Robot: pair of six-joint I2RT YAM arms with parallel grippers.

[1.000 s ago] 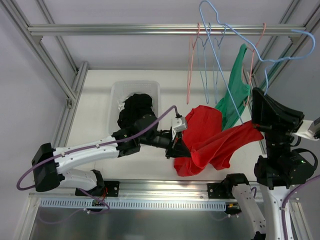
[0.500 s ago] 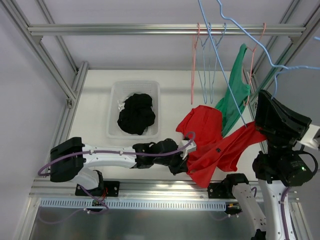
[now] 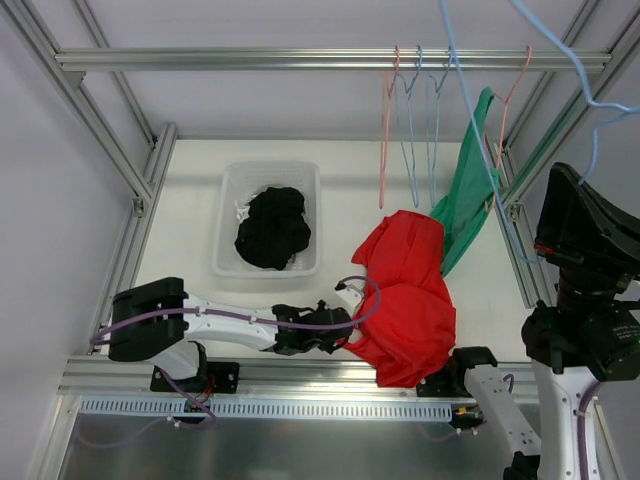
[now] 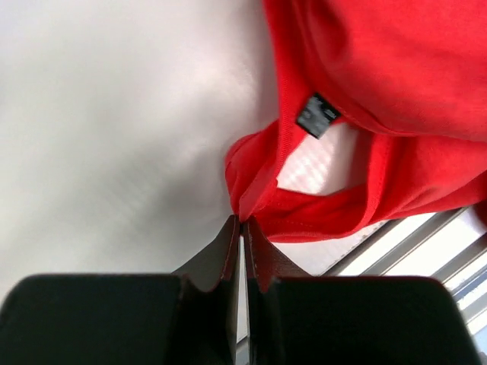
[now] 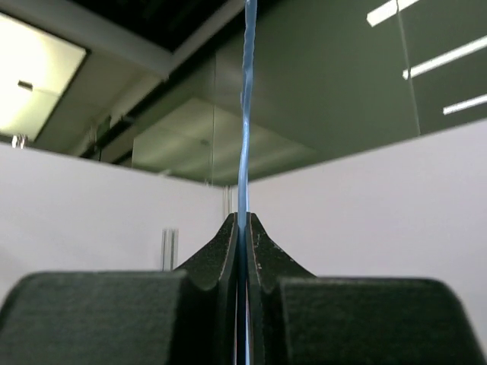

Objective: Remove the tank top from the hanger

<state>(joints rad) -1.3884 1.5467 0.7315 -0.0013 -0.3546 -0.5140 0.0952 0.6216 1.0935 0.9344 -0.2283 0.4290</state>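
Tank top (image 3: 405,300) heaped on surface (image 3: 190,210) at near edge, seemingly free of blue hanger (image 5: 245,114). Left claw (image 4: 242,228) clenched on its edge; right claw (image 5: 243,224) pinching hanger wire aloft. You release next.

Bright, even overhead light, faint shadows, sheen on table (image 4: 114,137), wrist foregrounds soft.

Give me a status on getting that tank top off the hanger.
Done, it seems: the red tank top lies heaped on the table, with no hanger wire visibly through it. In hand: the left hand is shut on its edge, and the right hand holds the blue hanger raised high. Left: probably releasing the top and parking the hanger.
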